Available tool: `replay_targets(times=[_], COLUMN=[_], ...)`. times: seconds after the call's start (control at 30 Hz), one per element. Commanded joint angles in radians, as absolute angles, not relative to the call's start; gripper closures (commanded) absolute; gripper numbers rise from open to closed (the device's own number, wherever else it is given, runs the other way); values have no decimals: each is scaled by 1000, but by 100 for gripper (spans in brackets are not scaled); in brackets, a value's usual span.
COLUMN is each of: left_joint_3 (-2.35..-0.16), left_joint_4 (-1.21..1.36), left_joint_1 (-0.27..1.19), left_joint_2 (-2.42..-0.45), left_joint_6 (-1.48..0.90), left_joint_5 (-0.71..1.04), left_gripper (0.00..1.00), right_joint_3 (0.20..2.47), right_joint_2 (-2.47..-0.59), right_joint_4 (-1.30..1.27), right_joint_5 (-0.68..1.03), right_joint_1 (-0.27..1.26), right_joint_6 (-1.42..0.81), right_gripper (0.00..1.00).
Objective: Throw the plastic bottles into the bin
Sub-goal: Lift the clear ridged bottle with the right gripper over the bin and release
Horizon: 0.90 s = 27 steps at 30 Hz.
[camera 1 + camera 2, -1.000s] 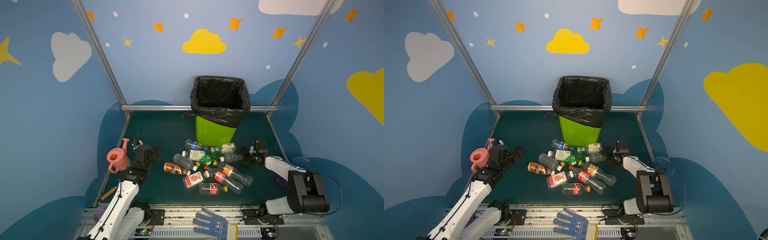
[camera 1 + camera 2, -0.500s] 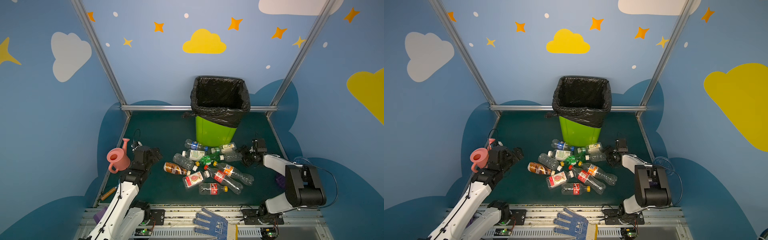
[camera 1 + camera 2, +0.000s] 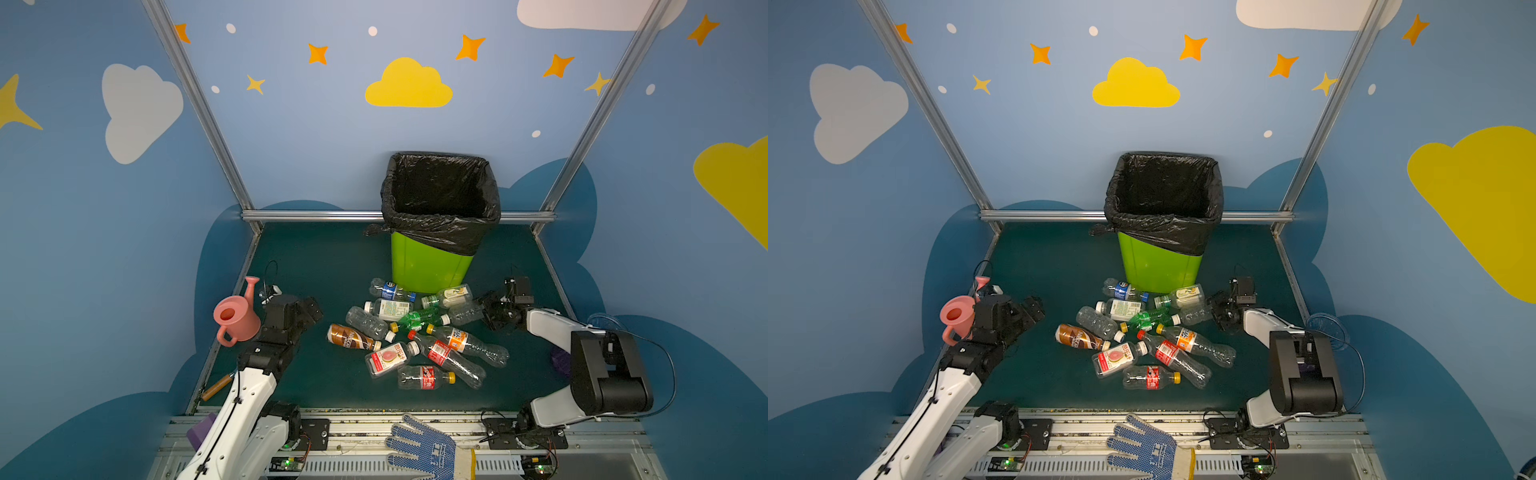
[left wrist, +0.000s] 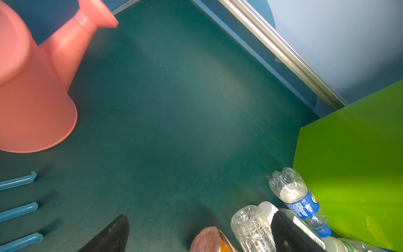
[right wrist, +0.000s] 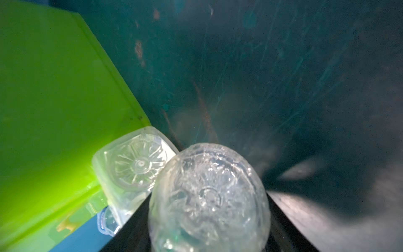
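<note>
Looking down in both top views at a dark green surface and finding a tall lime-green plastic bin, lined with a black bag folded over its rim, standing upright at 12 o'clock. Finding the small plastic bottles, about a dozen, lying on their sides in a loose heap at the middle of the surface, just at 6 o'clock of the bin and outside it.

Clamping the right jaws on the base end of a clear label-free plastic bottle at the 3 o'clock edge of the heap, with its white cap pointing toward 9 o'clock. Showing, in the right wrist view, its crinkled round base filling the gap, with the black fingers pressing on either side. Noting just beside it a clear square-based plastic bottle with a pale label, touching the bin's green wall.

Holding the left jaws wide apart above bare surface at 9 o'clock of the heap, just at 3 o'clock of a pink plastic watering can standing upright. Catching, in the left wrist view, a clear bottle with a blue label lying just beside the foot of the bin.

Spotting a brown-labelled bottle at the heap's 9 o'clock edge, and a blue-dotted knitted work glove lying on the metal rail at 6 o'clock, off the surface.
</note>
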<state>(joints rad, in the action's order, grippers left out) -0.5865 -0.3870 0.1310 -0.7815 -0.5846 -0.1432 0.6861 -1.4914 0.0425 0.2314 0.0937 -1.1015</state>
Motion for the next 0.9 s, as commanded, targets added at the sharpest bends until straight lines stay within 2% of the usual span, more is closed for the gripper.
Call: replay_targets(times=[0.0,0.13,0.37,0.53,0.7,0.87], left_joint_3=[-575,-566,-543,-520,-502,-502], left_joint_4=[-403,-403,-405,-398,-362,-365], left_joint_1=[126,127,125,119,83,57], left_joint_2=[-770,-761,-740,-742,-805,-872], left_joint_6=[-597,-608,-629,-657,-683,-729], left_joint_5=[-150,-149,-153,-181,-152,-97], left_gripper=[0,0,0,0,0,0], right_joint_3=[690,705,747,870,1253,1693], right_joint_2=[-1435,-1394,-1283,-1149,-1045,-1041], right_joint_4=[53,72,153,251,437,507], right_joint_5=[193,184,146,104,177,197], right_joint_1=[97,97,94,41,-183,-341], right_joint_6=[-1118,-1115,-1091,-994,-784,-654], right_gripper=[41,45,47,48,49,46])
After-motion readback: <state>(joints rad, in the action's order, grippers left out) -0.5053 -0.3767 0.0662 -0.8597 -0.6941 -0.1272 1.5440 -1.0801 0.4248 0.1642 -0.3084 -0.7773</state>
